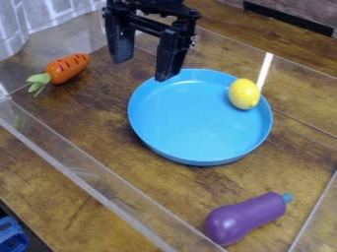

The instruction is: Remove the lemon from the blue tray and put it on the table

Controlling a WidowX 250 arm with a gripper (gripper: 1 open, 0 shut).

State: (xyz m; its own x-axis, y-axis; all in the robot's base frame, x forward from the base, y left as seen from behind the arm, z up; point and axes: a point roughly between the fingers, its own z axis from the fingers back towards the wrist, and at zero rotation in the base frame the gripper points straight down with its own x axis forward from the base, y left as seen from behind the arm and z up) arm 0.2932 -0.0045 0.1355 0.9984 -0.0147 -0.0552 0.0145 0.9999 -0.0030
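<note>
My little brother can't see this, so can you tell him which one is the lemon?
On the brown wooden table sits a big round blue tray. Near its edge is the lemon: small, yellow and oval, unlike the orange carrot or purple eggplant.

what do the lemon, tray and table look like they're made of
The lemon looks like smooth plastic, perhaps hard, with a small glossy highlight. The tray seems to be plastic too: one even, bright blue with a smooth raised rim, though coated metal can't be ruled out. The table looks like dark brown wood, or a wood-look surface, judging by its streaky grain.
</note>
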